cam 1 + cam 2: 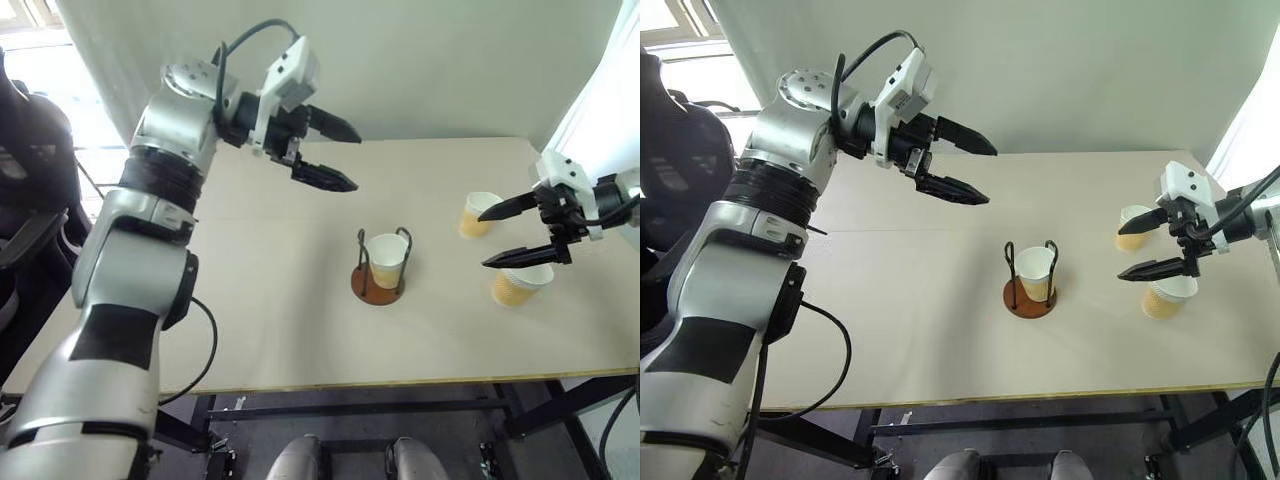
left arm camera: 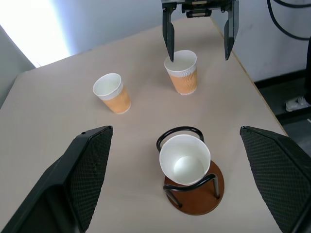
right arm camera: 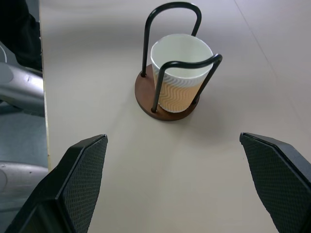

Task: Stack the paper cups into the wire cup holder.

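Step in hand: one paper cup (image 1: 386,260) seated upright in the wire cup holder (image 1: 380,268); two cups left to stack, so about a third done by judgement.
Wire cup holder: near the middle of the surface (image 1: 250,300), somewhat toward the near edge; rust-brown disc base, black wire loops rising on either side of the seated cup.
Far cup (image 1: 479,214): upright, near the right edge of the surface, farther from the near edge than the other loose cup.
Near cup (image 1: 520,284): upright, close to the right edge, just beside the far cup on its near side.
Right hand (image 1: 515,235): fingers wide apart, nothing held; raised over the two loose cups, one finger above each in the head views; in the left wrist view the fingers straddle the near cup from above, not touching it.
Left hand (image 1: 340,155): fingers wide apart, nothing held; raised above the surface toward the far edge, well apart from the holder and from both loose cups.
Next move, by judgement: lower the right hand around the near cup, close lightly on its wall below the rolled rim, lift, carry over the holder, drop into the seated cup between the wire loops.
Risk, by judgement: thin paper wall apt to crush under a hard grip; far cup standing close enough to be knocked during descent.
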Tool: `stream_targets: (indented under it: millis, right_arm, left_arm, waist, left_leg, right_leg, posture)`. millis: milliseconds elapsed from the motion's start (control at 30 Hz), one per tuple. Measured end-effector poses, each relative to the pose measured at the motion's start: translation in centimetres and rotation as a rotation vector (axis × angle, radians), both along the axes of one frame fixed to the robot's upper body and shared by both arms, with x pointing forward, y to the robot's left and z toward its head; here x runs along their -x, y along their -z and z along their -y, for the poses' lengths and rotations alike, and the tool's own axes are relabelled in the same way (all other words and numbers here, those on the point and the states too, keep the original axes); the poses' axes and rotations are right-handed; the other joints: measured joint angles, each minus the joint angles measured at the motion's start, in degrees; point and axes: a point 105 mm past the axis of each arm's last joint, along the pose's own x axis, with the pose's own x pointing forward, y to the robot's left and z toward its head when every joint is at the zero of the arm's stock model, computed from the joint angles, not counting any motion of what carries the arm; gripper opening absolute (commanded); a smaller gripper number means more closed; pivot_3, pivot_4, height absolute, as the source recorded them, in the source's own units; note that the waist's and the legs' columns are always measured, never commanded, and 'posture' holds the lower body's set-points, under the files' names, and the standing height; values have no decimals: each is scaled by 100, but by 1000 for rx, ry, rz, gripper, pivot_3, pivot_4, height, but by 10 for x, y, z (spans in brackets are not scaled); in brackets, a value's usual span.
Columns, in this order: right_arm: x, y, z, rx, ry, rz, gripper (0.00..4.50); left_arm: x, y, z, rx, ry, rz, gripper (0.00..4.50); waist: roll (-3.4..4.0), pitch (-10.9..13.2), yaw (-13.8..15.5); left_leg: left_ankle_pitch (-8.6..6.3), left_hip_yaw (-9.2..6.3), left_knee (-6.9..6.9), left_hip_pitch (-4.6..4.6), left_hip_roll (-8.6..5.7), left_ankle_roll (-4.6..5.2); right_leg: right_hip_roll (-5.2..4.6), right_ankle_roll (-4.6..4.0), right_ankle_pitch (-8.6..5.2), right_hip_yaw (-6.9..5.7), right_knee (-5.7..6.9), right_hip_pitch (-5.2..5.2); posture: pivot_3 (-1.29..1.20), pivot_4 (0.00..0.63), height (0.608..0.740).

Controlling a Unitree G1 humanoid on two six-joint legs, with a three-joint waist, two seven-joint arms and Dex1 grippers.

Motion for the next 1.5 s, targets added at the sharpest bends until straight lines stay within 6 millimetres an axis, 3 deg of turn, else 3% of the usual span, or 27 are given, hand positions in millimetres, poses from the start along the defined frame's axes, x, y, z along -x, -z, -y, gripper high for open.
stream_targets:
  millis: [333, 933, 1233, 1400, 1500]
  right_arm:
    - [-6, 6, -8, -10, -11, 6, 4500]
    - [-11, 1, -8, -4, -8, 37, 4500]
    - [-27, -3, -6, -2, 32, 97, 4500]
    - [-50, -4, 0, 32, 96, 205, 4500]
    - [-59, -3, 2, 51, 116, 237, 4500]
  left_arm:
    - [0, 4, -6, 16, -24, -34, 4493]
    - [3, 3, -10, 18, -27, -38, 4493]
    - [2, 15, -10, 56, -20, -93, 4493]
    - [4, 32, -15, 94, -17, -131, 4493]
    - [7, 31, -15, 107, -11, -137, 4493]
  waist:
    - [5, -38, -14]
    - [8, -45, -23]
    - [15, -58, -21]
    - [19, -61, -55]
    - [19, -61, -56]
  left_leg:
    - [6, 6, -1, -1, -2, 0]
    - [3, 8, -1, -2, 0, 0]
    - [5, 1, 1, -2, 4, 0]
    - [6, 0, 3, 2, 7, -1]
    - [8, 0, 2, -1, 8, -2]
  right_leg:
    - [2, -23, 18, -1, 6, -4]
    - [4, -27, 19, 0, 7, -9]
    - [-8, -29, 22, 4, 5, -8]
    - [-9, -31, 27, 2, 13, -10]
    - [-9, -36, 32, 0, 14, -13]
  posture:
    - [0, 0, 740]
    - [0, 0, 740]
    - [0, 0, 740]
    - [0, 0, 740]
    - [0, 0, 740]
